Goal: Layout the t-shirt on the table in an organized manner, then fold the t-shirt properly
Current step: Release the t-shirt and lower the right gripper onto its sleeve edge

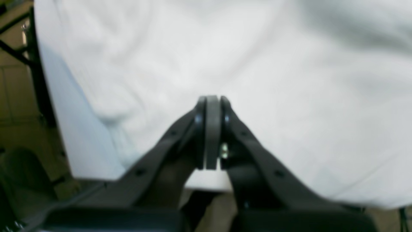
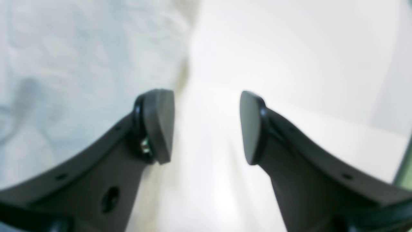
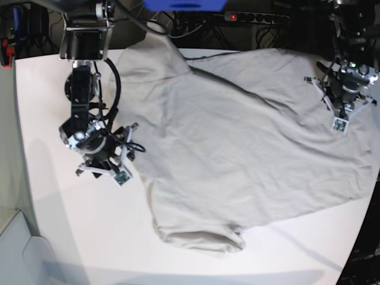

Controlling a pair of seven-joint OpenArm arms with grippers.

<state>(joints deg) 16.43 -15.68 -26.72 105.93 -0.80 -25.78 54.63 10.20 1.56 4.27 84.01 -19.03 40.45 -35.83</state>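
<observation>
Beige t-shirt untouched; right hand agape, left hand clamped empty.

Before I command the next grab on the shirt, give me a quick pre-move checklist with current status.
1. Right gripper open and empty: ok.
2. Right gripper lined up on the t-shirt edge: not ok, the edge runs just left of the gap in the right wrist view.
3. Left gripper open for a grasp: not ok, jaws are shut.
4. Left gripper holding cloth: no; nothing shows between the jaws.
5. Shirt spread flat: not ok, wrinkled and skewed, one sleeve bunched near the table front.
6. Shirt fully on the table: cannot tell; its right side reaches the picture edge.
</observation>
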